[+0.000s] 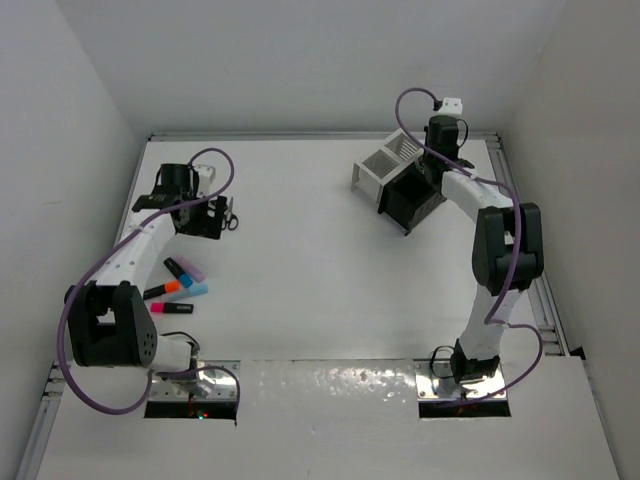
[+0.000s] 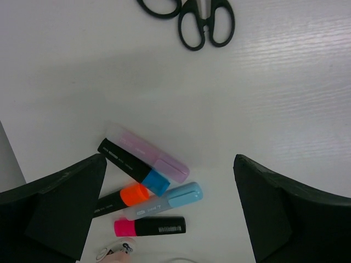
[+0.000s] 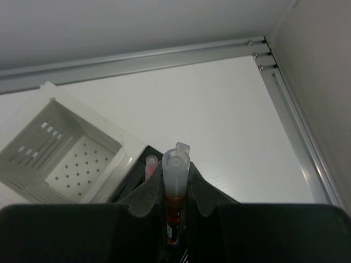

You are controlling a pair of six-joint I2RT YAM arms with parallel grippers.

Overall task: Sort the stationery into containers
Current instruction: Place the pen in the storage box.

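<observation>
Over on the left side of the table (image 1: 300, 250), the left gripper (image 1: 210, 218) hangs low with its jaws spread wide and nothing between them; from its wrist view the two dark fingers (image 2: 66, 203) frame bare tabletop and a huddle of highlighters. The scissors (image 2: 207, 27) lie just beyond the open jaws, black handle loops towards the camera, not touched by either finger; in the overhead view they sit just beside the gripper's tip (image 1: 230, 218).

The highlighters lie nearer the arm bases, bunched together and touching: a pale purple one (image 2: 151, 156) lies against a black one with a blue cap (image 2: 156, 182); below them are an orange-capped one (image 2: 134, 194), a light blue one (image 2: 167, 200) and a pink-capped one (image 2: 151, 226). None of them is in a box.

At the far right the white box (image 1: 385, 165) and the black box (image 1: 412, 200) stand joined, set at an angle to the table edge. The right gripper (image 1: 428, 172) reaches down over the black box, jaws closed on a thin pen (image 3: 175, 181) that stands upright between the fingers, its clear cap uppermost and a reddish core showing through. A second pen with a pink tip (image 3: 151, 164) stands just to its left; whether that one rests in the black box I cannot tell. The white box (image 3: 71, 148) shows an empty perforated floor beside it, close to the metal rail (image 3: 164, 55) along the far edge.
</observation>
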